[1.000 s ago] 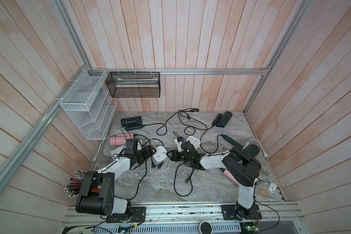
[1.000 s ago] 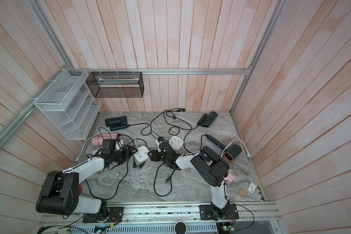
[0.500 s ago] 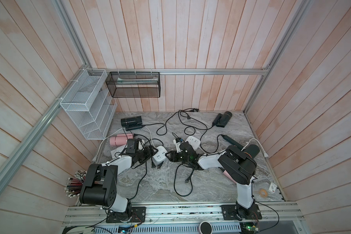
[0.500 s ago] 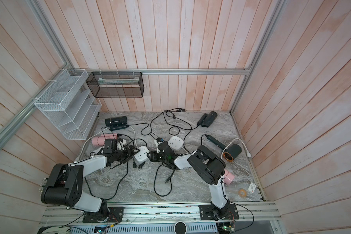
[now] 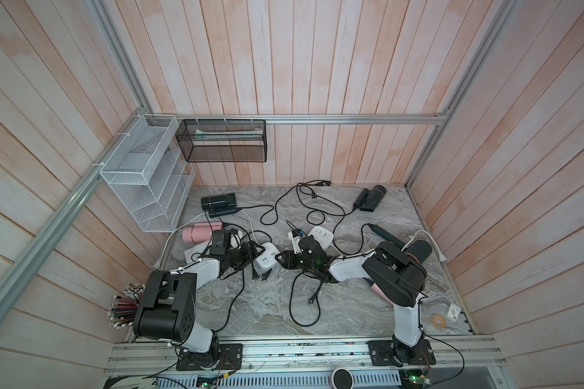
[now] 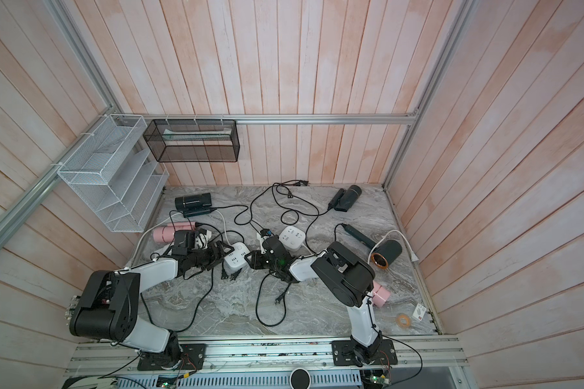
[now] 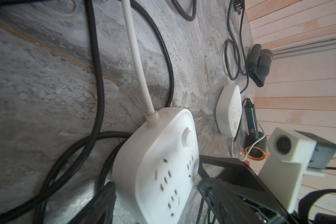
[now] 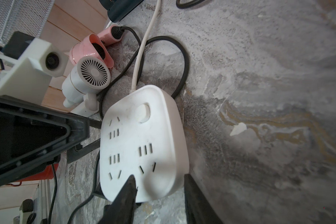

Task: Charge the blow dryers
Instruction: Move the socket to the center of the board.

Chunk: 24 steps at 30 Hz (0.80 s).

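Observation:
A white square power strip (image 5: 267, 261) lies mid-table between both arms. My left gripper (image 7: 163, 194) stands open, its fingers on either side of the strip (image 7: 157, 170), with a gap showing on one side. My right gripper (image 8: 159, 186) is open around the strip's near corner (image 8: 144, 139), one finger over its top face. Blow dryers lie around: a black one (image 5: 218, 202), a pink one (image 5: 198, 232), a black one at the back right (image 5: 371, 197), a dark one (image 5: 415, 251), and a pink one under the right arm (image 6: 380, 294). A light grey one (image 8: 85, 77) shows in the right wrist view.
A second power strip (image 5: 321, 235) sits behind the right gripper. Black cords loop across the table, with loose plugs (image 5: 312, 299) in front. A white wire rack (image 5: 145, 175) and black mesh basket (image 5: 223, 141) hang on the walls. A tape roll (image 5: 439, 320) lies front right.
The right gripper's jaws have narrowed around the strip's corner. The left arm's base has turned slightly. The strip has stayed in place.

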Each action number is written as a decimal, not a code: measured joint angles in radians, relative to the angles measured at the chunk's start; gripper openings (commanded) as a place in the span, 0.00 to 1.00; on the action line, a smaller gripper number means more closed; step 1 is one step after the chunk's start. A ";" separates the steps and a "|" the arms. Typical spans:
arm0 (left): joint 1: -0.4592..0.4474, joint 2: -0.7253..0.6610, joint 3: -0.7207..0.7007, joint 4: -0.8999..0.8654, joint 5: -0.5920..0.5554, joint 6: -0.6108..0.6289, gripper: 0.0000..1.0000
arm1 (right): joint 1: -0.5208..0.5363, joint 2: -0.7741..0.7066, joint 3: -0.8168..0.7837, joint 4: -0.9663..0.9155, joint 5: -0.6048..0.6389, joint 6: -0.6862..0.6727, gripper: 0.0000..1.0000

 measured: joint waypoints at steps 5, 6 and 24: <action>-0.006 -0.002 0.000 0.000 0.008 -0.001 0.81 | 0.000 0.000 0.003 0.000 0.002 0.000 0.41; -0.010 -0.002 0.000 0.000 0.008 -0.001 0.81 | 0.000 0.000 0.003 0.000 0.005 0.000 0.41; -0.111 0.009 0.084 0.006 0.002 -0.027 0.81 | -0.051 0.000 0.003 -0.014 0.046 -0.008 0.43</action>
